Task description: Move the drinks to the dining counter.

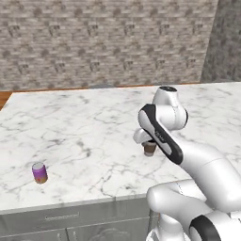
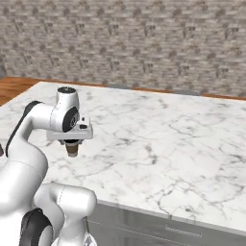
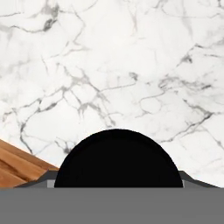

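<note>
The brown cup (image 1: 149, 149) with its black lid (image 3: 118, 162) hangs upright under my hand, and my gripper (image 1: 148, 142) is shut on it. It is over the near middle of the white marble dining counter (image 1: 94, 117). Whether its base touches the marble I cannot tell. From the right base view, the cup (image 2: 72, 150) pokes out below the gripper (image 2: 72, 143). The purple-to-orange can (image 1: 39, 172) stands upright on the counter near its front edge, well to the left of the cup.
A brick wall (image 1: 103, 42) runs behind the counter. Wooden floor (image 2: 14, 86) shows past the counter's left end. Grey drawers (image 1: 61, 219) sit under the front edge. Bare marble (image 2: 182, 139) stretches to the right of the cup.
</note>
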{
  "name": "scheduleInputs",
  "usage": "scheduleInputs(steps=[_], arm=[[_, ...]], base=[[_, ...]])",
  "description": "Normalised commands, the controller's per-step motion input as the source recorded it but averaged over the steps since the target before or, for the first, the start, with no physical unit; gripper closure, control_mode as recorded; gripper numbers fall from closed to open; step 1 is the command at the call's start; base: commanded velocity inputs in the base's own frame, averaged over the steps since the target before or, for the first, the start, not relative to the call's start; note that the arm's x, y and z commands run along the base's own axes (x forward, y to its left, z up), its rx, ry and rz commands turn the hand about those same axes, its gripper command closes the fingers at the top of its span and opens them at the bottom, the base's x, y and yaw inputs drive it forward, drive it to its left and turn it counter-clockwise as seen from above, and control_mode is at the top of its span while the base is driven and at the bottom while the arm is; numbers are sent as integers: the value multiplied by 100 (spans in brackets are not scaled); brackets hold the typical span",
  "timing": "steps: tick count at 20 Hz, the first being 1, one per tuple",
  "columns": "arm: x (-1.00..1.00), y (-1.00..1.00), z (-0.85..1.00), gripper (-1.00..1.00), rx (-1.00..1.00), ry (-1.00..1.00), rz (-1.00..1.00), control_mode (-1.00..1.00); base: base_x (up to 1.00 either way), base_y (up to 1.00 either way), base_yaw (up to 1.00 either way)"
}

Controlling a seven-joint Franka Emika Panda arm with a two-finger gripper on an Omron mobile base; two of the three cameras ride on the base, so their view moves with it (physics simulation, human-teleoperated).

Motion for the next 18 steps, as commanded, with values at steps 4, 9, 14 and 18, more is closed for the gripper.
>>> scheduleInputs(steps=[4,9,14,18], arm=[[18,2,-26,100,-1,0,0,-100],[23,13,-24,100,-4,3,-1,-100],[19,15,-25,100,-5,1,-2,-100],[14,6,-24,100,-1,0,0,-100]], base=[[0,0,0],[0,0,0],[0,0,0],[0,0,0]])
